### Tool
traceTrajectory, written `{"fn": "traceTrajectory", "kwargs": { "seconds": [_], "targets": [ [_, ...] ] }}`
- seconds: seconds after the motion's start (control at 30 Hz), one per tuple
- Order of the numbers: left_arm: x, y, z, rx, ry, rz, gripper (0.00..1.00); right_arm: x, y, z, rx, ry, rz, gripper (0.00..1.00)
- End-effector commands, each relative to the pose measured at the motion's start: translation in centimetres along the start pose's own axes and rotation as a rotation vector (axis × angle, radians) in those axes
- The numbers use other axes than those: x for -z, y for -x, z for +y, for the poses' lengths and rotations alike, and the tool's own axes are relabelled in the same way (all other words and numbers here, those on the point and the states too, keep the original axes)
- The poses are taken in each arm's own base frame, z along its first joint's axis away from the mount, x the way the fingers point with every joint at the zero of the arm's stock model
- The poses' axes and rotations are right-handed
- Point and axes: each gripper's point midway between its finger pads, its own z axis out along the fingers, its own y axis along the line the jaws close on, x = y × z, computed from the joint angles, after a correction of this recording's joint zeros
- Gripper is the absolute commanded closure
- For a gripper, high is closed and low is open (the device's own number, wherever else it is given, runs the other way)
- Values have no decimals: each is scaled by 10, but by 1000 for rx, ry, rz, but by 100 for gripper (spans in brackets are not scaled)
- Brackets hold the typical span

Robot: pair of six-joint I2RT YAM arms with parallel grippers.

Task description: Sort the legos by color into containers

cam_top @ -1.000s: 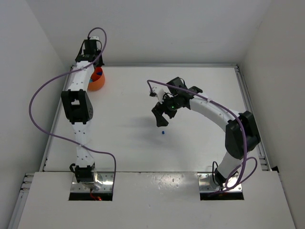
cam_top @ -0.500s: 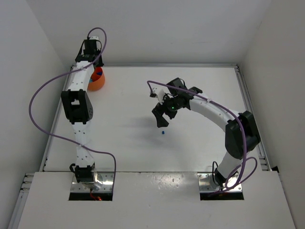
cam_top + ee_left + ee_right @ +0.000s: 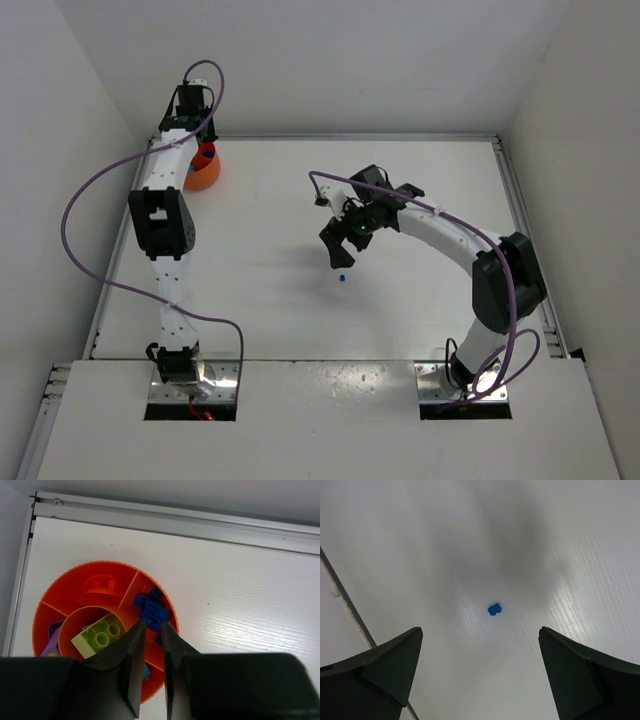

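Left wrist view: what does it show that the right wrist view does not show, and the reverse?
Only the left wrist view: the orange bowl with dividers, holding a lime green brick, blue pieces and a purple piece, with the left claw narrowed above it. Only the right wrist view: one small blue piece lying alone, under the wide-open right claw. Both: the white table and a dark claw of their own.

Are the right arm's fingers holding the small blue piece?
No, the blue piece lies alone on the white table, with the right fingers spread wide and clear of it.
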Motion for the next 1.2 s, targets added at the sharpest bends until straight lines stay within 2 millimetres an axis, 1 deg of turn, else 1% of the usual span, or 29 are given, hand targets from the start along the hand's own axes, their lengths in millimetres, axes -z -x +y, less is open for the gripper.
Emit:
{"fn": "traceTrajectory", "kwargs": {
  "seconds": [0.0, 0.03, 0.07, 0.1, 0.13, 0.2, 0.23, 0.27, 0.3, 0.33, 0.37, 0.4, 0.43, 0.47, 0.5, 0.53, 0.57, 0.6, 0.63, 0.67, 0.7, 0.73, 0.77, 0.8, 0.87, 0.93, 0.97, 1.1, 1.17],
  "targets": [
    [20, 28, 0, 16, -10, -70, 76, 3, 6, -8, 13, -49, -31, 0],
    [23, 25, -8, 12, -58, -54, 76, 6, 7, -10, 4, -75, -41, 0],
    [29, 27, -12, 12, -91, -59, 74, 7, 1, -14, 5, -106, -33, 1],
    [47, 43, -11, 20, -122, -91, 73, 4, 1, -15, 8, -109, -40, 3],
    [54, 32, -23, 14, -198, -62, 70, 7, -2, -20, 1, -128, -43, 10],
    [77, 35, -30, 13, -259, -76, 65, 4, -14, -20, -5, -133, -28, 17],
    [100, 36, -34, 20, -300, -93, 63, 5, -12, -22, -6, -154, -44, 21],
    [113, 37, -35, 19, -321, -102, 57, 3, -22, -28, -21, -191, -21, 30],
    [127, 36, -37, 28, -343, -104, 53, 3, -20, -29, -11, -208, -22, 35],
    [153, 37, -39, 44, -378, -121, 49, 1, -23, -32, -36, -225, -10, 38],
    [165, 35, -39, 55, -388, -122, 42, -3, -26, -31, -31, -230, 7, 46],
    [177, 33, -37, 66, -389, -126, 40, -7, -29, -31, -58, -227, 16, 50],
    [200, 30, -39, 78, -401, -136, 38, -14, -35, -31, -89, -220, 38, 56],
    [210, 28, -38, 90, -402, -140, 38, -17, -36, -31, -128, -217, 46, 65],
    [220, 28, -37, 100, -405, -153, 35, -22, -38, -27, -139, -209, 58, 65],
    [243, 34, -34, 123, -411, -188, 35, -24, -38, -27, -157, -207, 65, 65],
    [246, 22, -33, 134, -411, -173, 34, -26, -34, -24, -188, -189, 55, 64],
    [254, 23, -30, 147, -403, -190, 32, -30, -38, -24, -215, -187, 66, 59],
    [273, 27, -28, 166, -410, -222, 32, -31, -37, -20, -228, -183, 67, 57],
    [276, 19, -27, 167, -410, -221, 31, -35, -35, -20, -278, -186, 53, 57],
    [283, 17, -26, 178, -413, -228, 29, -38, -35, -21, -300, -205, 56, 57],
    [297, 18, -24, 191, -418, -254, 29, -37, -37, -25, -319, -239, 59, 57],
    [303, 17, -23, 191, -420, -265, 28, -41, -37, -28, -351, -256, 56, 57],
    [309, 19, -23, 203, -424, -280, 26, -43, -41, -25, -359, -260, 66, 57],
    [320, 18, -21, 213, -429, -297, 25, -47, -38, -26, -374, -283, 45, 55],
    [325, 18, -19, 225, -422, -300, 25, -48, -41, -25, -398, -308, 36, 54],
    [322, 13, -19, 225, -420, -288, 25, -50, -40, -23, -395, -320, 38, 54],
    [323, 7, -17, 237, -406, -278, 25, -55, -52, -29, -434, -420, 69, 54],
    [321, 3, -17, 246, -406, -267, 25, -59, -54, -23, -424, -427, 73, 57]
  ]
}}
